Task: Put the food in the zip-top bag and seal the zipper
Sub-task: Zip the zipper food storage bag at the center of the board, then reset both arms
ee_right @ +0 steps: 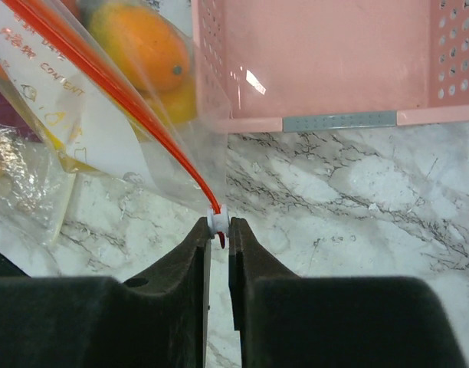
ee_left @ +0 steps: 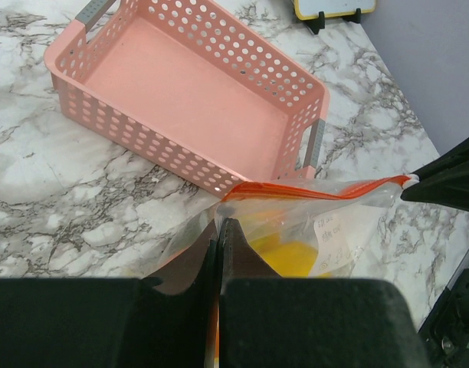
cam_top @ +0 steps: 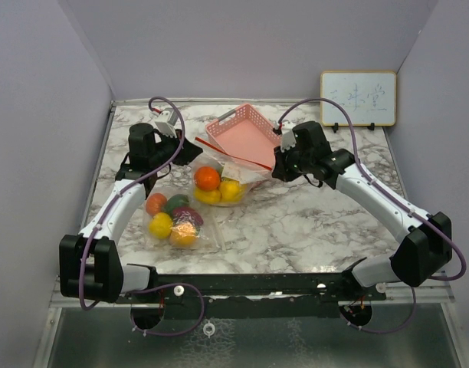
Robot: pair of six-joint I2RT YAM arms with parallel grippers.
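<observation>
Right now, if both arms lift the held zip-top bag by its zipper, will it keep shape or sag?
Probably it sags: the zip-top bag looks thin and creased, pinched only near the orange zipper by the left fingers and right fingers. The orange fruit and yellow fruit inside likely weigh its bottom down and may roll.

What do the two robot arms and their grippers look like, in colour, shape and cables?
The left arm and right arm have white shells with black joint blocks, and a purple cable loops along each. The left gripper and right gripper have matte black, wedge-shaped fingers. I see no readable markings.
</observation>
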